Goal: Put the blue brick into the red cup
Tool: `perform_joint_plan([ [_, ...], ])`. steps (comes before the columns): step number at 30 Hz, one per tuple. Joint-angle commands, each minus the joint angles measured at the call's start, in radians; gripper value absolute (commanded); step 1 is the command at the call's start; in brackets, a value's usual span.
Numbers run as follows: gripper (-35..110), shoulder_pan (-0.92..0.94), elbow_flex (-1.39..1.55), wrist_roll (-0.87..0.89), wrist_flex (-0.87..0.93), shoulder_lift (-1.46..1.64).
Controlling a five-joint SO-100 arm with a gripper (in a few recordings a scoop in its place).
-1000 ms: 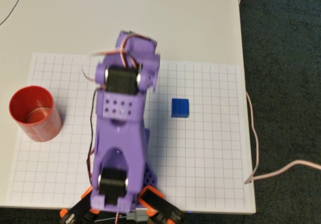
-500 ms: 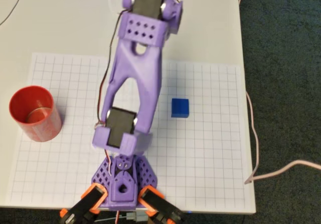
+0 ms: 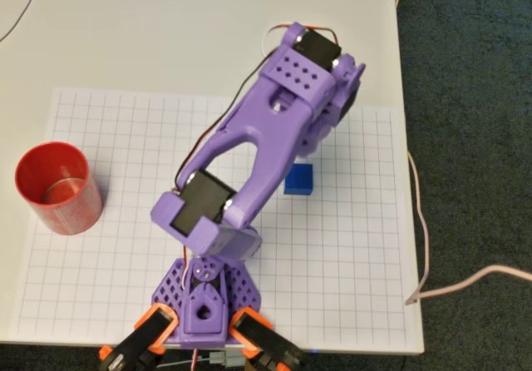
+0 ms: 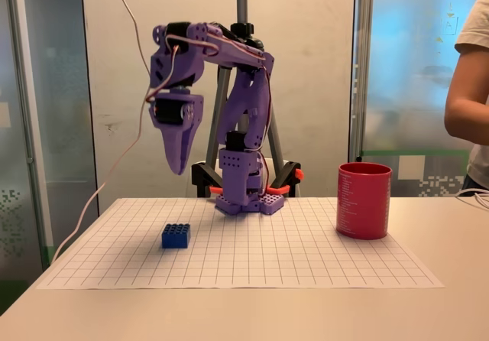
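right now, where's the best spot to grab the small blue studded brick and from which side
Probably from straight above, closing the jaws on two opposite flat side walls of the small bright blue studded plastic brick. It lies flat and alone on the white grid mat, studs up, with free space around it. The purple gripper already points down above it.

An office or lab: glass partition walls [image 4: 46, 127], a grid sheet [image 4: 306, 257] on a white table [image 3: 125, 38].
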Motion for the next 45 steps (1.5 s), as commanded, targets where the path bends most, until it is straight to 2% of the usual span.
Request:
perform_joint_plan([
  [1,0,0.029,0.011,-0.184,0.028,0.038],
  [3,0,0.038,0.011,-0.244,0.035,0.043],
  [10,0,0.009,0.094,-0.238,-0.061,0.035],
  [23,0,0.008,0.224,-0.087,-0.233,0.034],
  [34,0,-0.04,0.284,-0.069,-0.225,0.035],
  [45,0,-0.003,0.314,-0.106,-0.302,0.009],
])
